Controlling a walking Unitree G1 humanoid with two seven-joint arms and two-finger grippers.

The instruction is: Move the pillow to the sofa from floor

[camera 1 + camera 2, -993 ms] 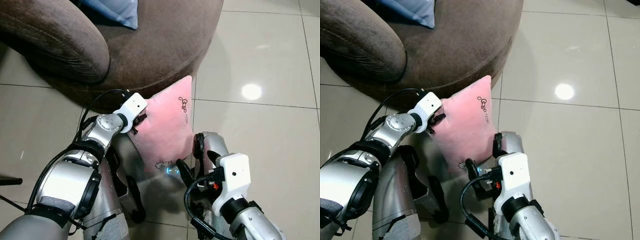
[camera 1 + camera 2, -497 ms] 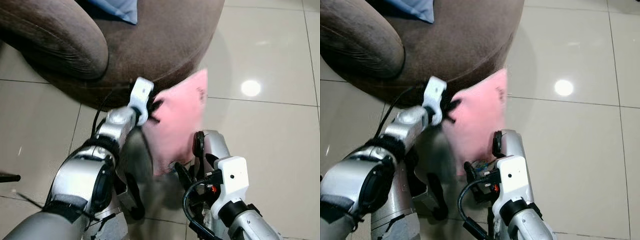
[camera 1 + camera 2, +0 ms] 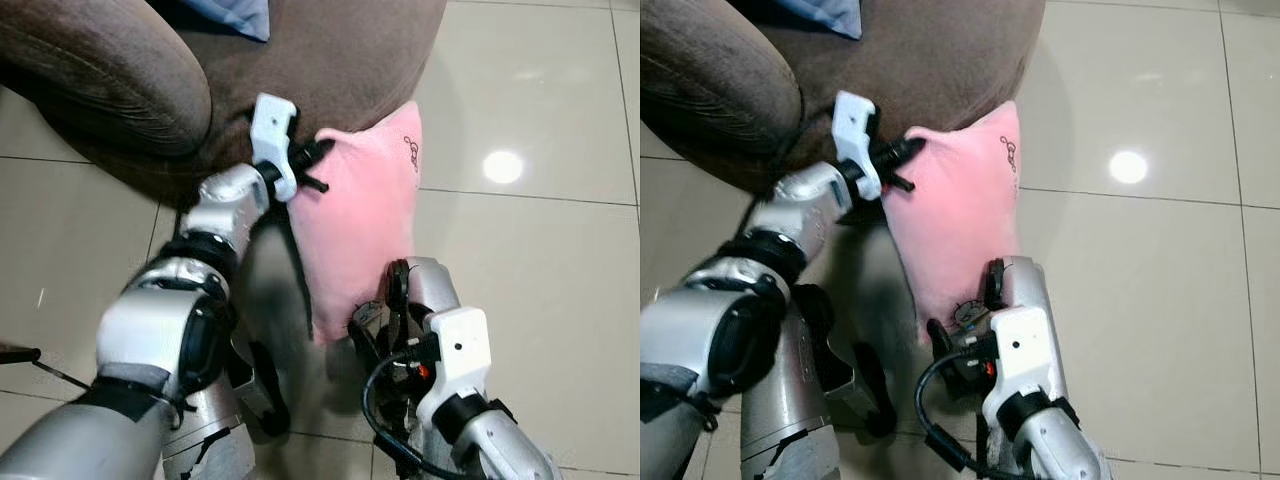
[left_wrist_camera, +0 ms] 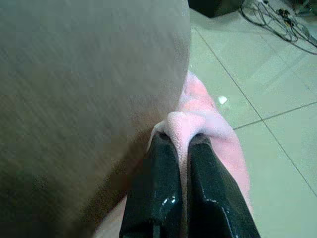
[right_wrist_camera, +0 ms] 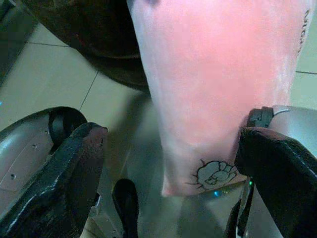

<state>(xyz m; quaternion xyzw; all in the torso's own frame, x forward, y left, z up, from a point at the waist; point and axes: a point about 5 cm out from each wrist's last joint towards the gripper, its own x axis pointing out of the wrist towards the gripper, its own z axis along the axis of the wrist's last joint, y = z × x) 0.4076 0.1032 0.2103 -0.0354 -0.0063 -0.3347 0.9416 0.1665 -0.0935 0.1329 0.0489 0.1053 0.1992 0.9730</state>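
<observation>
The pink pillow (image 3: 365, 220) hangs upright off the floor, its top against the front of the brown sofa (image 3: 330, 60). My left gripper (image 3: 312, 165) is shut on the pillow's upper left corner, right at the sofa's edge. In the left wrist view the left gripper (image 4: 181, 144) pinches a fold of pink pillow (image 4: 208, 119) beside the sofa (image 4: 89, 74). My right gripper (image 3: 380, 315) stands open at the pillow's lower end. In the right wrist view the pillow (image 5: 218, 89), with a small black drawing at its bottom corner, hangs between the wide-apart fingers (image 5: 64, 183).
A blue cushion (image 3: 235, 12) lies on the sofa seat at the back, next to the rounded armrest (image 3: 100, 70). Glossy tiled floor (image 3: 530, 250) stretches to the right. My own legs (image 3: 265, 390) are below the pillow. Cables (image 4: 277, 20) lie on the floor farther off.
My left gripper has risen toward the sofa's edge with the pillow's corner, so the pillow now hangs higher and more upright. The right gripper has stayed low and open.
</observation>
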